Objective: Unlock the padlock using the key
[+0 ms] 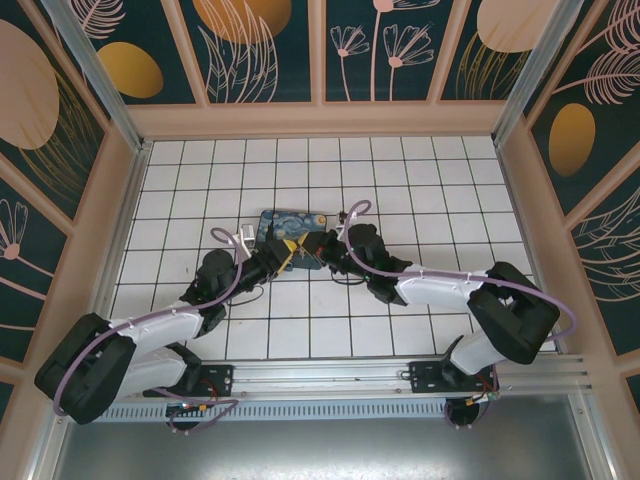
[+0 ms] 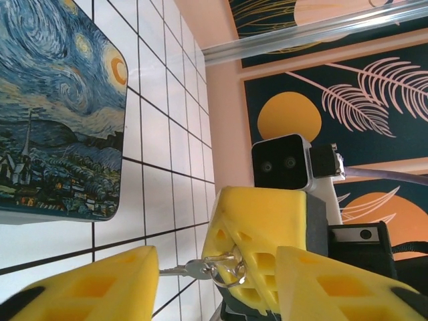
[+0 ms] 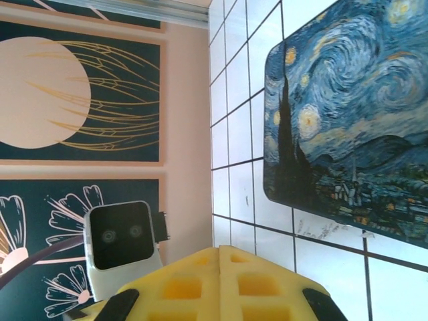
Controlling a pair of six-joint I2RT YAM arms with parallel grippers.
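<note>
Yellow pads (image 2: 93,284) of the left pincer (image 1: 285,257) stand apart, about half-wide, closed on nothing that can be seen. One pad lies on each side of the tip of the right pincer (image 2: 262,231), whose own pads are pressed flat together. At that tip sits a thin silvery loop (image 2: 226,264), and from it the key (image 2: 182,270) reaches towards the left pincer's pad at the lower left of the left-wrist view, its end touching the pad or just short of it. Whether the loop is a key ring or the shackle of the padlock cannot be told, and the pinch point itself is hidden. The right pincer is judged to hold the key by this loop. From above, both pincers meet in the air over the box (image 1: 292,224). Progress, as a judgement: the key is off the tiles and in the arms' keeping, so pick-up is done. The step in hand looks like a hand-over or re-grip of the key between the pincers. Left to do: seat the key in the keyhole, turn it, and free the shackle. No key is seen seated in a lock, so unlocking is taken as not yet begun. Container: the box, flat and printed with a swirling night sky, lies on the tiles with no gap or raised lid to be seen. Its contents are hidden.
</note>
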